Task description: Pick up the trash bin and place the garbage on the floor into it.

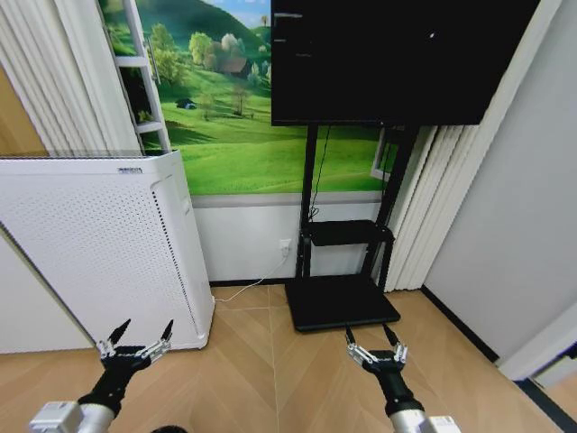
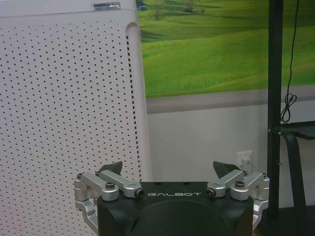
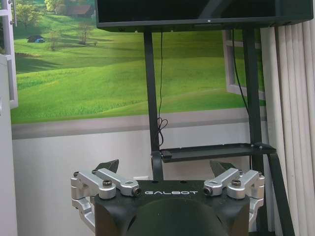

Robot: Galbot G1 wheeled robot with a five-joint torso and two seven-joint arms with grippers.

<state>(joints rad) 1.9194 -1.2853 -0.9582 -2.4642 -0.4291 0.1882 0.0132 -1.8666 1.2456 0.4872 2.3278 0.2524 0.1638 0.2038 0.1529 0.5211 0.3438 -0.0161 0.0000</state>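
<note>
I hold both arms low over the floor (image 1: 270, 361), facing the TV stand (image 1: 343, 302). The left gripper (image 1: 135, 338) hangs well left of the stand, in front of the white purifier (image 1: 99, 244), fingers spread and empty. The right gripper (image 1: 374, 343) sits just before the stand's base, also spread and holding nothing. My left wrist view adds the purifier's perforated side (image 2: 64, 123) and a wall socket (image 2: 245, 158); the right wrist view adds the stand's shelf (image 3: 211, 151) and the TV's lower edge (image 3: 197, 19). I cannot locate the bin or garbage from here.
</note>
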